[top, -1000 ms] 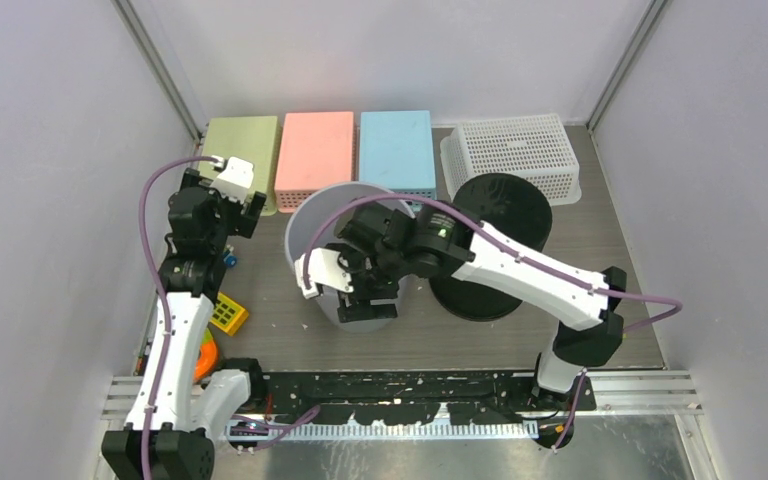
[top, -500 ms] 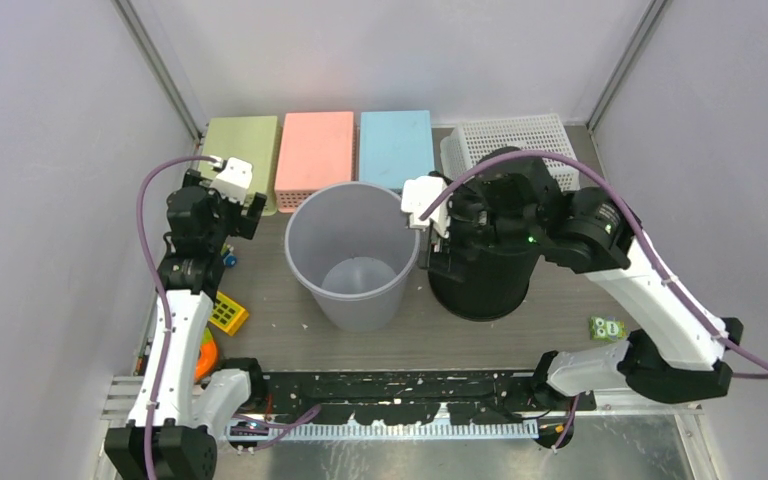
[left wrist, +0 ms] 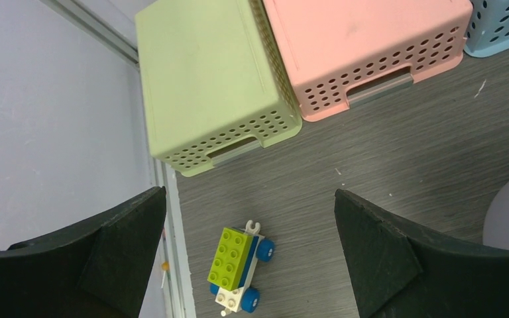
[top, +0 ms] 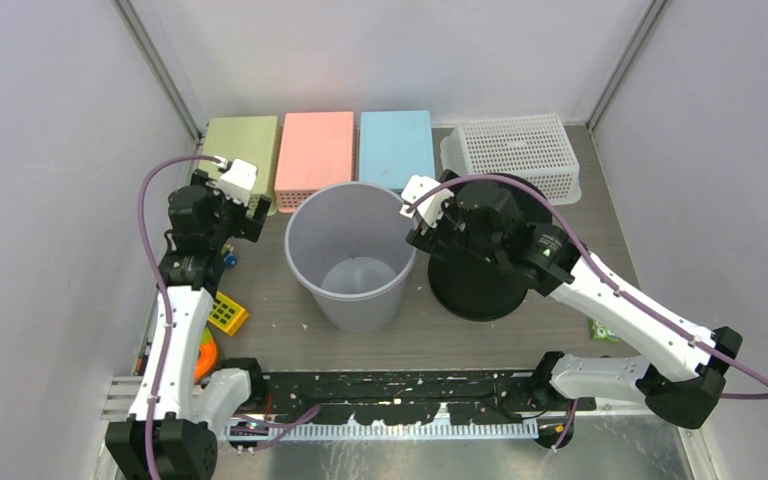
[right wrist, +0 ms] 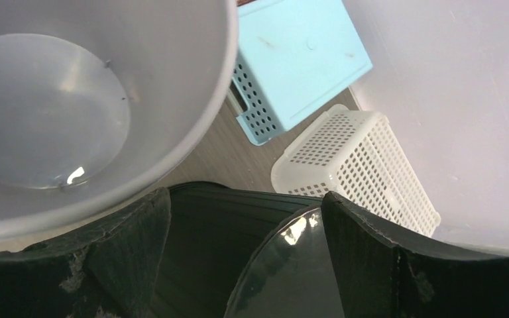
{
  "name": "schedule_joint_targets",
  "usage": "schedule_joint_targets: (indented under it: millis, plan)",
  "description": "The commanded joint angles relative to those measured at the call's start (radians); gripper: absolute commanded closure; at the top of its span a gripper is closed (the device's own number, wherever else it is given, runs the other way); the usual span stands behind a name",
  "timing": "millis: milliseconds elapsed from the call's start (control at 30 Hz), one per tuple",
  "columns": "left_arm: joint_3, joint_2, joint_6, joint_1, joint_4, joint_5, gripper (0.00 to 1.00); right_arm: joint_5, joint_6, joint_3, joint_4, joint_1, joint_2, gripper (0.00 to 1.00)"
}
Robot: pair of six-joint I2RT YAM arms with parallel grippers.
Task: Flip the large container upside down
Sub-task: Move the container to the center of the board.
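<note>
Grey large container stands upright at surface ctr, not yet turned. Right pincer hovers wide near its rim, w/ nothing held; left pincer wide too. Step: reaching. Nxt, I think: pinch rim, tip over.

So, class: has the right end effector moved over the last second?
Yes. The right end effector left the grey bucket and swung right, now over the black bucket's left edge, nearer the blue basket.
</note>
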Motion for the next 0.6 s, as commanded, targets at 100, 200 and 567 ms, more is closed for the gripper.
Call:
schedule_joint_targets:
  millis: [100, 200, 567]
  plan:
    - [-0.020, 0.009, 0.003, 0.009, 0.006, 0.080, 0.00, 0.131, -0.013, -0.066, 0.249, -0.012, -0.013, 0.13]
    - [-0.004, 0.014, -0.001, 0.009, -0.013, 0.092, 0.00, 0.128, 0.000, -0.072, 0.242, -0.024, -0.007, 0.13]
    - [-0.019, 0.003, -0.003, 0.017, -0.017, 0.146, 0.00, 0.081, -0.031, -0.071, 0.146, -0.043, -0.004, 0.13]
